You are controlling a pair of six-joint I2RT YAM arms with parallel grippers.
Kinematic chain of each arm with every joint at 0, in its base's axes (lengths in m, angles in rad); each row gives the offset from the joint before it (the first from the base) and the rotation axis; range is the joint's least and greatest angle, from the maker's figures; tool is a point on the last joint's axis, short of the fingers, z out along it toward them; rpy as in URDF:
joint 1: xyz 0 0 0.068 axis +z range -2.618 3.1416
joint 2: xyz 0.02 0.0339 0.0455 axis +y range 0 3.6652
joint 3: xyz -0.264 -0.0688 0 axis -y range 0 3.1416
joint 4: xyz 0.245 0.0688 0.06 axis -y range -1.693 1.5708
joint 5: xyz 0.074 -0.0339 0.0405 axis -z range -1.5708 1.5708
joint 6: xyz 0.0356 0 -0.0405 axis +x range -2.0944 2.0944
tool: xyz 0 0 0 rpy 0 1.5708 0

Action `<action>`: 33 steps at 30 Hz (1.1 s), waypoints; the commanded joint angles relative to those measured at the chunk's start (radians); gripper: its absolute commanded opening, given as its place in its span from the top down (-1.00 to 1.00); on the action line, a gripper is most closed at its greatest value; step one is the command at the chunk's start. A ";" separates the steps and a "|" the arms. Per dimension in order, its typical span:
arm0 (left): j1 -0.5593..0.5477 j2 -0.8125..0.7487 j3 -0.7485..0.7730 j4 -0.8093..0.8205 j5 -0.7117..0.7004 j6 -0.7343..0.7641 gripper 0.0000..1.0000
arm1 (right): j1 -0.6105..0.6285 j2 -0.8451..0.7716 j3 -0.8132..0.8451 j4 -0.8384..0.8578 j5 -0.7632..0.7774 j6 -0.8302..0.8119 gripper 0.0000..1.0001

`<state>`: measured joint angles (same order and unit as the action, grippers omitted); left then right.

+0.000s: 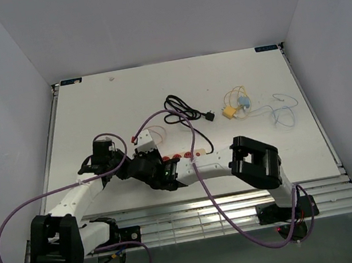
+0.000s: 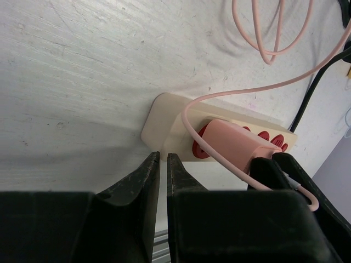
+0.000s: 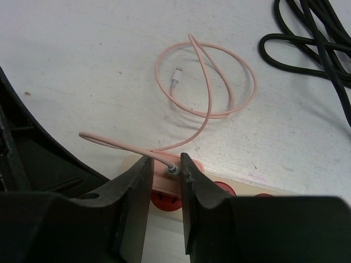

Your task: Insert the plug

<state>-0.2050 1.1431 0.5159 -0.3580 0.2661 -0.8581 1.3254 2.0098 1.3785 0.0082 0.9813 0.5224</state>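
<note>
The seating of the plug is judged to be the step in hand. The pale pink block-shaped charger plug is found directly under the right tool, over a red round socket near one end of the cream plastic power strip. The right tool's black fingers are set narrowly apart, astride the top of the plug where the thin pink cable leaves it. Whether the plug is actually pinched, or only straddled, cannot be told. From the left wrist view the plug appears to lean rather than sit flush, so the pins are judged not to be fully home, though the joint itself is hidden.

The left tool is clenched on nothing. The near end of the strip lies just ahead of its fingertips, apart from them, on the white scuffed worktop.

A firm grip on the plug body is called for next. The plug would then be squared to the socket face and pressed straight down along the pins. The strip is light and loose, so sliding or tipping under that press is judged likely. Bracing by the left tool against the strip's end would be of use.

Ahead of the right tool the pink cable is looped, and beyond it to the right a black coiled cord lies well apart.
</note>
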 commanded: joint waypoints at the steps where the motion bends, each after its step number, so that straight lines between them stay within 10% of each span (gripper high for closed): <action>1: -0.004 -0.017 -0.013 0.013 -0.022 -0.005 0.54 | 0.003 0.040 -0.009 0.052 0.054 0.037 0.42; 9: -0.004 -0.020 -0.010 0.010 -0.031 -0.006 0.53 | 0.035 0.043 -0.134 0.143 0.004 0.027 0.84; 33: -0.004 -0.011 -0.004 0.005 -0.034 0.001 0.54 | 0.144 0.251 -0.248 0.254 -0.173 0.047 0.85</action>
<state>-0.2050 1.1431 0.5049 -0.3580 0.2447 -0.8581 1.3911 2.0758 1.2037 0.4541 1.1828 0.4782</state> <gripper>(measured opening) 0.226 0.158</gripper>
